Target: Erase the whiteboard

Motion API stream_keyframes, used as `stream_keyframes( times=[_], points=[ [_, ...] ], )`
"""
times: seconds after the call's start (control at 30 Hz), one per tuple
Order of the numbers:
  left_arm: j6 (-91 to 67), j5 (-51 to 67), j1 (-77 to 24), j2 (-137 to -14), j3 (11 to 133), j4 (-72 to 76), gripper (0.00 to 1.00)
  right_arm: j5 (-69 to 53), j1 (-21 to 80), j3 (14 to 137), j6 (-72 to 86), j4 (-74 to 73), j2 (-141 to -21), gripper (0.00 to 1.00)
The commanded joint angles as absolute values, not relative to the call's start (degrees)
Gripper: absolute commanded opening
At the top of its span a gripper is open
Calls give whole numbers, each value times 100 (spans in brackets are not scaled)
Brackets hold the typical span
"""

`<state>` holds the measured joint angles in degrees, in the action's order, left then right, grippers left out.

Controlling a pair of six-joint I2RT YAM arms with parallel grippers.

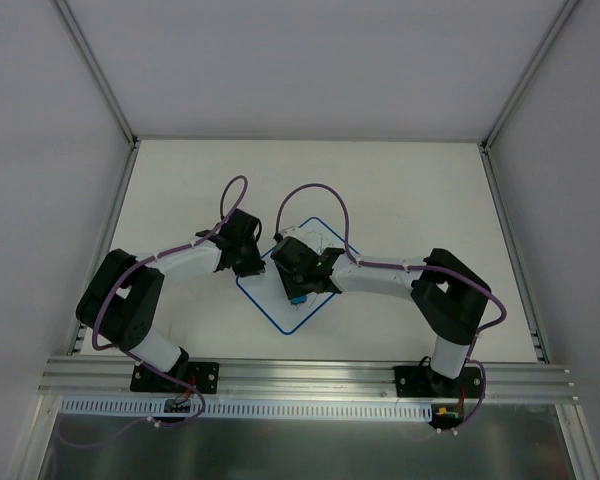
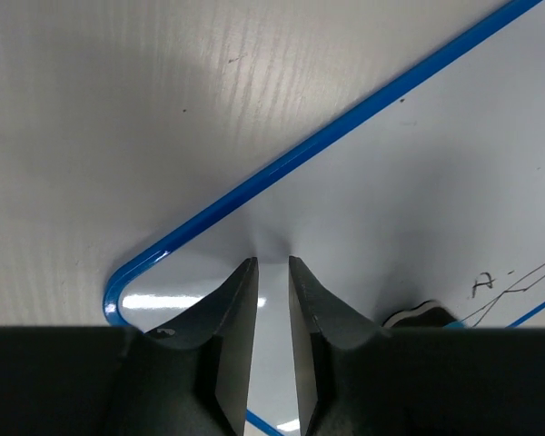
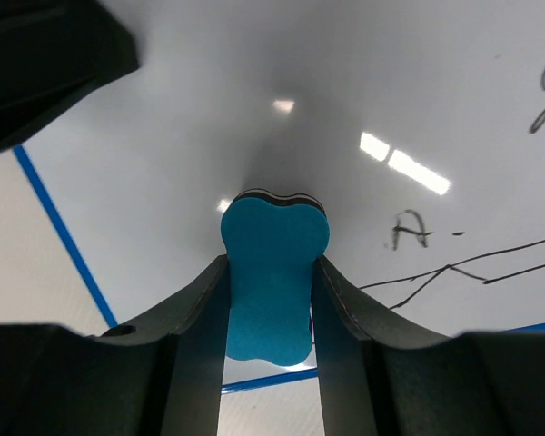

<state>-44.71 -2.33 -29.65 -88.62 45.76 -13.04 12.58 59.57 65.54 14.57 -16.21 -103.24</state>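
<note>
Left gripper (image 1: 253, 264) (image 2: 272, 263): the two dark fingers stand a narrow slit apart with nothing between them. Their tips are down at the board's surface; whether they touch it cannot be told.
Right gripper (image 1: 298, 288) (image 3: 272, 261): clamped on a blue eraser (image 1: 298, 298) (image 3: 272, 304), one finger on each long side. The eraser's front end sticks out past the fingertips and meets the board.
Whiteboard (image 1: 274, 303) (image 2: 391, 200) (image 3: 254, 109): lies flat on the table (image 1: 410, 190) (image 2: 118, 109), turned corner-on to the arms, under both grippers.
Edge by the left gripper: the blue border (image 2: 318, 145) runs slantwise just ahead of the fingertips and rounds a corner close to their left.
Edge by the right gripper: a strip of border (image 3: 59, 227) passes to the left of the fingers, and another shows beneath them, behind the tips.
Scribbles (image 2: 518, 277) (image 3: 409, 232): dark pen lines and a letter-like mark lie just right of the eraser, with more in the far right corner of the right wrist view.
Room ahead of the eraser: bare glossy white board.
Room beyond the left fingertips: bare table past the border.
Spacing of the tools: the grippers sit near each other over the board, left tips at its left corner, right tips nearer its middle.
Outer limits: the enclosure walls (image 1: 40, 150) stand well apart from both grippers.
</note>
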Motion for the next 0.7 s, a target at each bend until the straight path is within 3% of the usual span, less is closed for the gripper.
stream_keyframes(
  times=[0.0, 0.43, 0.67],
  points=[
    [-4588, -316, -3015, -9184, 4404, -1538, 20, 1327, 6266, 6530, 1617, -1626, -10239, 0],
    [-4535, -238, -2962, -9422, 4184, -1556, 1, 1828, 6407, 6337, 2003, -1635, -10397, 0],
    [-4465, -132, -2883, -9518, 4148, -1573, 0, 1687, 6249, 6109, 2364, -1555, -10520, 0]
  ],
)
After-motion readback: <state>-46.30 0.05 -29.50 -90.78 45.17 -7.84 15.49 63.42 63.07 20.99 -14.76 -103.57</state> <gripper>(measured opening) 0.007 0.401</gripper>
